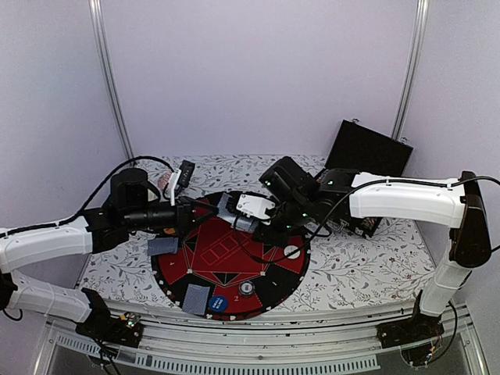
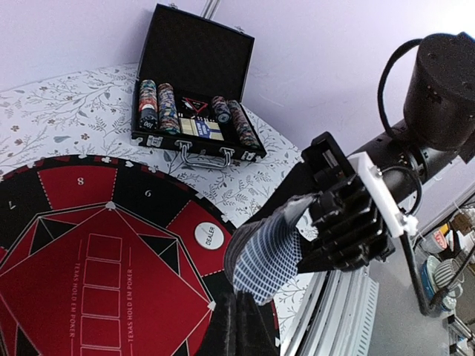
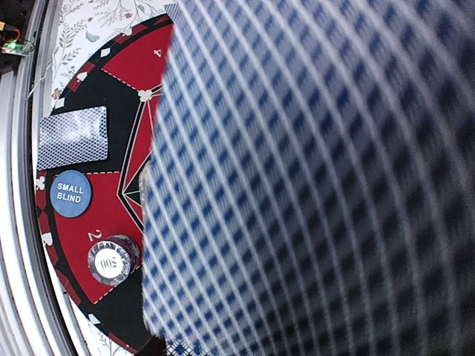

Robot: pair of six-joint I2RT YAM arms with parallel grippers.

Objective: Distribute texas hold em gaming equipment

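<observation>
A round red-and-black poker mat (image 1: 205, 258) lies in the middle of the table. My left gripper (image 1: 209, 211) is shut on the end of a blue-backed playing card being drawn from the deck, held above the mat's far edge; its fingers (image 2: 239, 319) clamp the card's lower end. My right gripper (image 2: 318, 216) meets it from the right and holds the deck of cards, which fills the right wrist view and hides its fingers. Dealt cards (image 1: 162, 246) (image 1: 196, 298), a blue small-blind disc (image 1: 219, 303), a striped chip (image 1: 247, 289) and a white dealer disc (image 1: 292, 251) lie on the mat.
An open black case (image 2: 197, 81) with rows of poker chips stands at the back right, beyond the mat. The floral tablecloth (image 1: 351, 266) surrounds the mat. A metal rail (image 1: 273, 344) runs along the table's near edge.
</observation>
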